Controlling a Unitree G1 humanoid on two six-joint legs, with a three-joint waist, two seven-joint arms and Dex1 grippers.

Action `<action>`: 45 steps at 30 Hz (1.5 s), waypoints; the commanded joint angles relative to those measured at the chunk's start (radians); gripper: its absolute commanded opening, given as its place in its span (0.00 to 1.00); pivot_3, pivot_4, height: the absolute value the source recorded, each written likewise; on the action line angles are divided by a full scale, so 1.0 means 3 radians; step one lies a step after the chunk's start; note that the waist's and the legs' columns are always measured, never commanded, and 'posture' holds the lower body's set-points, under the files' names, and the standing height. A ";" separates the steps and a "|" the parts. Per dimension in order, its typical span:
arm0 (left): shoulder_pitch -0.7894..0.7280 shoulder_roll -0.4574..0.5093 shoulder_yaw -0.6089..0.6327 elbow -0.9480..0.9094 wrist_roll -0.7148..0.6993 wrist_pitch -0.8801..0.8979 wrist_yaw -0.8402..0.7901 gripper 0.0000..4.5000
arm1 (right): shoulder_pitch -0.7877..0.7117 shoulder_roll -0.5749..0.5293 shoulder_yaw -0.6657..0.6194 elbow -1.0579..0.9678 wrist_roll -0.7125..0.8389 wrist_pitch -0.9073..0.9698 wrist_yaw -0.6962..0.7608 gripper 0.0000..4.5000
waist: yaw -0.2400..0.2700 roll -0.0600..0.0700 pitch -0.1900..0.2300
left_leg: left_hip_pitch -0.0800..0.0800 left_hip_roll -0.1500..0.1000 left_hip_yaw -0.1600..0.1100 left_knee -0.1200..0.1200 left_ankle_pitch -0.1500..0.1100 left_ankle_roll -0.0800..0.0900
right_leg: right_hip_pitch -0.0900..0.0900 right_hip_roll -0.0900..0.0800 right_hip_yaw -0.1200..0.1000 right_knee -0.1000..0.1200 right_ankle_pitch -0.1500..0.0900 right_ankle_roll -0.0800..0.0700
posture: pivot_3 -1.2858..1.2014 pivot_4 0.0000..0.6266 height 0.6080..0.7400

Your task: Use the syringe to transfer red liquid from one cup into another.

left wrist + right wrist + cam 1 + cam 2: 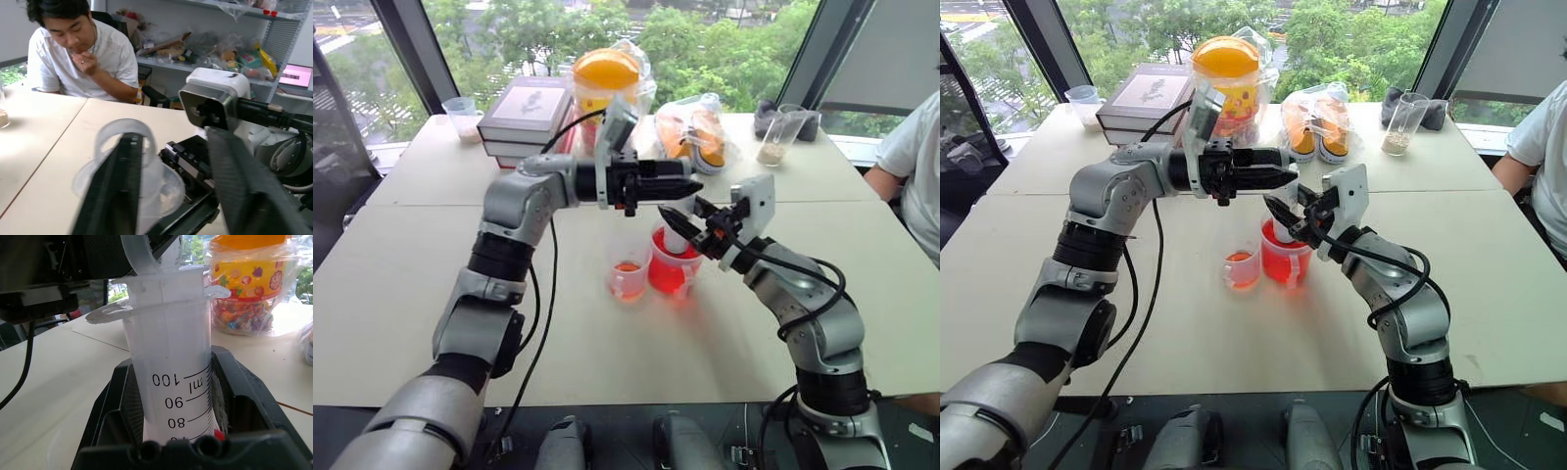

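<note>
The syringe (171,357) stands upright, its clear barrel clamped between the pads of my right gripper (685,223), which is shut on it. Its lower end reaches down into the wider handled cup (671,274) holding red liquid (666,282). The smaller handled cup (628,277), orange-red at the bottom, stands just to its left. My left gripper (680,186) reaches in level from the left at the plunger's top. In the left wrist view its fingers (115,191) stand apart, and the plunger's white ring (105,134) sits behind one of them.
At the back of the table (411,294) are a stack of books (529,113), an orange-lidded jar (605,83), bagged shoes (695,132), a tall cup with grains (778,137) and a small cup (462,117). A person (915,166) sits at the right edge.
</note>
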 commanded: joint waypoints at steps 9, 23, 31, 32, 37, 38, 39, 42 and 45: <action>-0.0262 -0.0096 0.0155 0.0046 -0.0009 -0.0070 -0.0007 0.01 | 0.0013 -0.0021 -0.0023 -0.0197 0.0153 0.0096 -0.0003 0.33 | 0.0014 0.0000 0.0000 | -0.0002 -0.0001 0.0000 0.0001 0.0000 0.0000 | 0.0001 -0.0002 0.0000 -0.0002 0.0000 0.0000 | 0.52 0.24 1.00; -0.0605 -0.0027 0.0351 0.0355 0.0000 -0.0276 0.0057 0.01 | 0.0152 -0.0029 0.0025 -0.0016 0.0149 0.0036 0.0073 0.33 | 0.0010 0.0000 0.0000 | -0.0001 -0.0001 -0.0001 0.0001 0.0000 0.0000 | 0.0001 -0.0001 -0.0001 -0.0002 0.0000 0.0000 | 0.52 0.24 1.00; -0.0630 -0.0004 0.0346 0.0363 0.0003 -0.0303 0.0055 0.01 | 0.0191 -0.0033 0.0043 0.0008 0.0151 0.0004 0.0077 0.33 | 0.0010 0.0000 0.0000 | -0.0001 -0.0001 -0.0001 0.0001 0.0000 0.0000 | 0.0001 -0.0001 -0.0001 -0.0002 0.0000 0.0000 | 0.52 0.24 1.00; -0.0630 0.0000 0.0346 0.0363 0.0005 -0.0306 0.0053 0.01 | 0.0186 -0.0029 0.0044 0.0011 0.0154 0.0005 0.0074 0.33 | 0.0010 0.0000 0.0000 | -0.0001 -0.0001 -0.0001 0.0001 0.0000 0.0000 | 0.0001 -0.0001 0.0000 -0.0002 0.0000 0.0000 | 0.52 0.24 1.00; -0.0644 0.0003 0.0350 0.0388 0.0008 -0.0332 0.0055 0.01 | 0.0160 -0.0035 0.0051 0.0020 0.0160 -0.0004 0.0075 0.33 | 0.0008 0.0000 0.0000 | -0.0001 -0.0001 -0.0001 0.0001 0.0000 0.0000 | 0.0001 -0.0001 0.0000 -0.0001 0.0000 0.0000 | 0.52 0.24 1.00; -0.0645 0.0004 0.0349 0.0391 0.0008 -0.0337 0.0054 0.01 | 0.0153 -0.0038 0.0053 0.0017 0.0160 -0.0007 0.0076 0.33 | 0.0009 0.0000 0.0000 | -0.0001 -0.0001 -0.0001 0.0001 0.0000 0.0000 | 0.0001 -0.0001 -0.0001 -0.0002 0.0000 0.0000 | 0.52 0.24 1.00; -0.0644 0.0006 0.0348 0.0393 0.0005 -0.0339 0.0050 0.01 | 0.0146 -0.0041 0.0054 0.0013 0.0160 -0.0008 0.0076 0.33 | 0.0009 0.0000 0.0000 | -0.0001 -0.0001 -0.0001 0.0001 0.0000 0.0000 | 0.0001 -0.0001 -0.0001 -0.0002 0.0000 0.0000 | 0.52 0.24 1.00; -0.0633 0.0007 0.0337 0.0385 0.0005 -0.0338 0.0044 0.01 | 0.0108 -0.0044 0.0038 -0.0005 0.0175 -0.0003 0.0067 0.33 | 0.0009 0.0000 0.0000 | -0.0001 -0.0001 -0.0001 0.0001 0.0000 0.0000 | 0.0001 -0.0001 0.0000 -0.0002 0.0000 0.0000 | 0.52 0.24 1.00; -0.0588 0.0015 0.0310 0.0340 0.0000 -0.0304 0.0021 0.01 | 0.0052 -0.0053 0.0021 -0.0038 0.0187 0.0005 0.0055 0.33 | 0.0008 0.0000 0.0000 | -0.0001 -0.0001 -0.0001 0.0001 0.0000 0.0000 | 0.0001 -0.0001 0.0000 -0.0002 0.0000 0.0000 | 0.52 0.24 1.00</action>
